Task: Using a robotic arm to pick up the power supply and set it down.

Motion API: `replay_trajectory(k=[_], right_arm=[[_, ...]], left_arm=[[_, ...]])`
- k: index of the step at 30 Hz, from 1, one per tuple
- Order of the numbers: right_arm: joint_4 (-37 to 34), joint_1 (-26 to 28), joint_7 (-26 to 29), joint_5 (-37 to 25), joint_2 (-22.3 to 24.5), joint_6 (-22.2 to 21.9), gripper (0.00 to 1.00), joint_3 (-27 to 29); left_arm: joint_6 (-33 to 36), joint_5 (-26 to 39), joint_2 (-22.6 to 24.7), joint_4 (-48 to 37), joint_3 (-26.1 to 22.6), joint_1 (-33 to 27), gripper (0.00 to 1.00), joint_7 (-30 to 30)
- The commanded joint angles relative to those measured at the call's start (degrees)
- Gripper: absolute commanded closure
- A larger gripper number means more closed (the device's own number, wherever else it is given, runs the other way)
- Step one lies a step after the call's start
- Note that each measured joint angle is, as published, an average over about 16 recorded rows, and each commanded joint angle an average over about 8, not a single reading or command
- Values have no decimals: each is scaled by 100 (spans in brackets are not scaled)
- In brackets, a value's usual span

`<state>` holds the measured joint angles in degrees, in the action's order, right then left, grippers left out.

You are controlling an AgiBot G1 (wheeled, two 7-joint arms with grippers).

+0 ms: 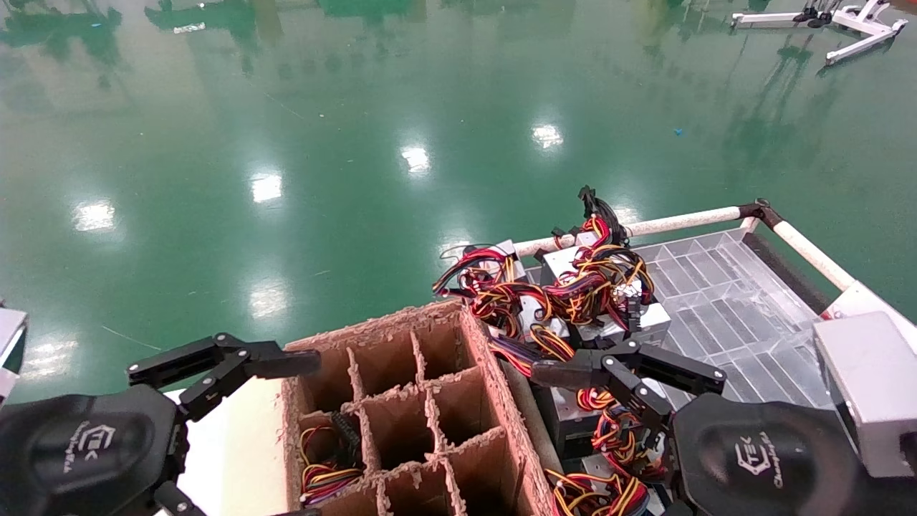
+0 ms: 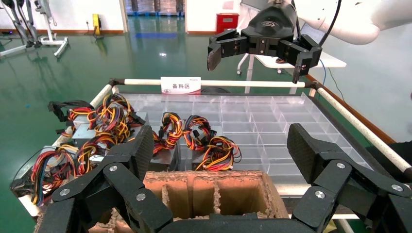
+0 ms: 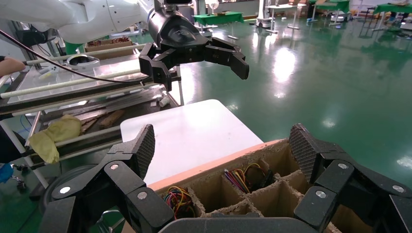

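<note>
Head view: wires (image 1: pixel 573 287) hide most power supplies (image 1: pixel 616 326).

My left gripper (image 1: pixel 286 430) and my right gripper (image 1: pixel 555 390) are black, each wrist marked with a white logo. The power supply (image 1: pixel 573 423) is grey metal, its wires (image 1: pixel 573 287) red, yellow, orange and black. The divider box (image 1: pixel 408 416) is brown cardboard. The tray (image 1: pixel 723 301) on the right is clear plastic with white rails. The floor (image 1: pixel 358 143) is glossy green.
</note>
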<state>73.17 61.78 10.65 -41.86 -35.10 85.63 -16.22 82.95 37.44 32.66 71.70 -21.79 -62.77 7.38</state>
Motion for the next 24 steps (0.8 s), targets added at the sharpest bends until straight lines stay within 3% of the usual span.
replay_trajectory(k=[1, 2, 10, 19, 24], right_arm=[[0, 0, 0, 0, 0, 0, 0, 0], [0, 0, 0, 0, 0, 0, 0, 0], [0, 0, 0, 0, 0, 0, 0, 0], [5, -9, 2, -29, 4, 4, 0, -13], [-8, 34, 23, -389, -73, 2, 0, -214]], left_arm=[[0, 0, 0, 0, 0, 0, 0, 0], [0, 0, 0, 0, 0, 0, 0, 0], [0, 0, 0, 0, 0, 0, 100, 0], [0, 0, 0, 0, 0, 0, 100, 0], [0, 0, 0, 0, 0, 0, 100, 0]])
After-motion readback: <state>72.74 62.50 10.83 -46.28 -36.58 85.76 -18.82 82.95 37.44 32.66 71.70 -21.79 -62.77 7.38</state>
